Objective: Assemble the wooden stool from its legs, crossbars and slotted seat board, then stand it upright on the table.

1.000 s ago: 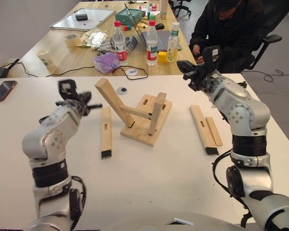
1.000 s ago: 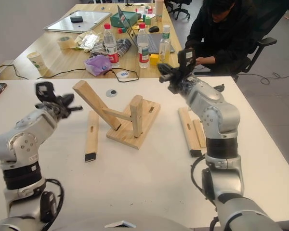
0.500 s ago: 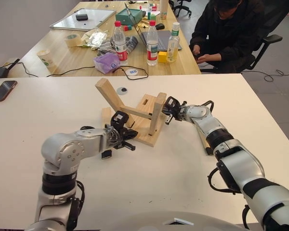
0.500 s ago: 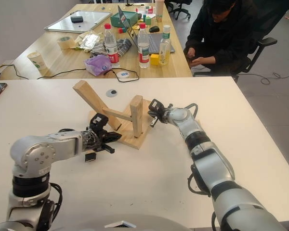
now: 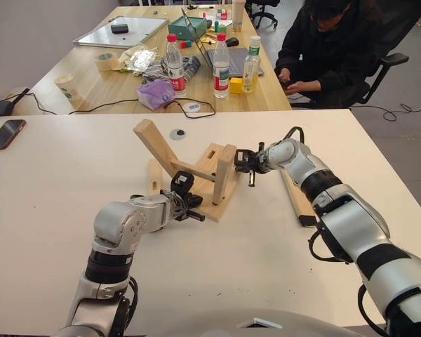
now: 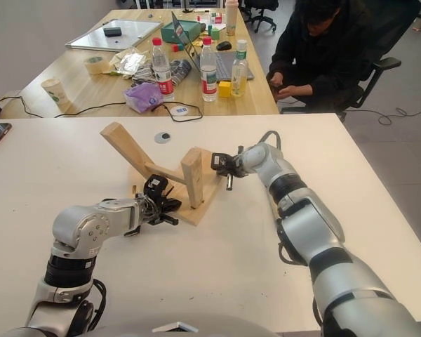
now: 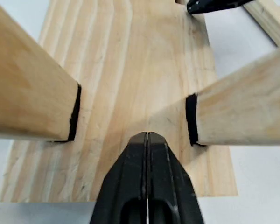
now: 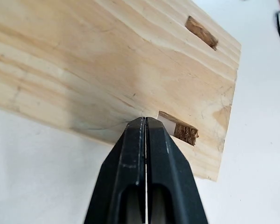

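Pressing its two fingers together with nothing between them, the left gripper is pointing its tip at the seat board, between a steeply leaning leg and a nearly upright leg fitted into it. The right gripper, likewise closed and empty, is meeting another edge of the board beside an open slot. A crossbar is joining the fitted legs. The board is lying flat on the white table, with loose legs lying either side of it.
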